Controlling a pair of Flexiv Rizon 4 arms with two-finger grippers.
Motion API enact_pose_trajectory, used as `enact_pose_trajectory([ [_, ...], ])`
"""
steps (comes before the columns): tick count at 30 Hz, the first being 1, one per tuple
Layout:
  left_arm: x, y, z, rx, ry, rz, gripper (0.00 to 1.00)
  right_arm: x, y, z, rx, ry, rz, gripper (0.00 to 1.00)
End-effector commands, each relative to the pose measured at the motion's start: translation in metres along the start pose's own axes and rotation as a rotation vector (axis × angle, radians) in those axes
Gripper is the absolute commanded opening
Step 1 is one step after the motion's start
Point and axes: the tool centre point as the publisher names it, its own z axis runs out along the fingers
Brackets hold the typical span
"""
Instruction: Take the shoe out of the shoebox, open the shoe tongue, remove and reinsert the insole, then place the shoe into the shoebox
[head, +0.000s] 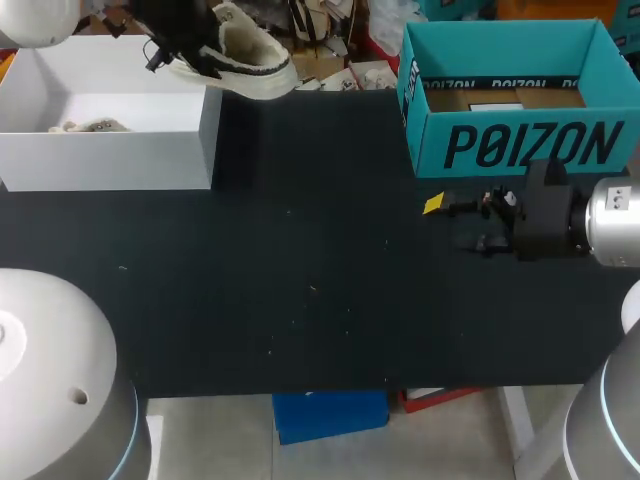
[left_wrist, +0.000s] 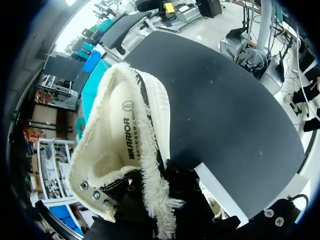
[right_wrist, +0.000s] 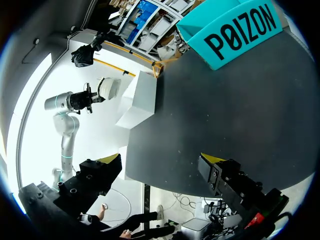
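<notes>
At the far left corner of the desk (head: 300, 280) sits one white shoebox (head: 110, 155); one teal box (head: 520, 150) stands at the far right corner, so two boxes in all. One shoe (head: 245, 60) hangs in the air over the white shoebox's far right corner, with its fleece-lined opening turned up. A cream item (head: 90, 126) lies inside that box (too small to tell what it is). Two arms show. The left gripper (head: 185, 50), reaching in high from the far left, is clamped on the shoe's upper. The right gripper (right_wrist: 161, 159) lies level near the right edge, just before the teal box, its fingers spread wide and holding nothing.
</notes>
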Motion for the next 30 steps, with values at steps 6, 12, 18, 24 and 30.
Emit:
enact_pose_trajectory([
  [6, 0.002, -0.004, -0.004, -0.044, -0.003, 0.000, 0.00, 0.001, 0.000, 0.001, -0.001, -0.003, 0.001, 1.00],
  [12, 0.002, -0.004, -0.004, -0.044, -0.003, 0.000, 0.00, 0.001, 0.000, 0.001, -0.001, -0.003, 0.001, 1.00],
  [18, 0.002, -0.004, -0.004, -0.044, -0.003, 0.000, 0.00, 0.001, 0.000, 0.001, -0.001, -0.003, 0.001, 1.00],
  [24, 0.001, 0.002, -0.001, -0.022, -0.012, -0.001, 0.00, 0.001, 0.000, 0.001, -0.001, -0.003, 0.001, 1.00],
  [30, -0.001, 0.043, 0.005, 0.013, 0.006, -0.043, 0.00, 0.001, 0.000, 0.001, -0.001, -0.003, 0.001, 1.00],
])
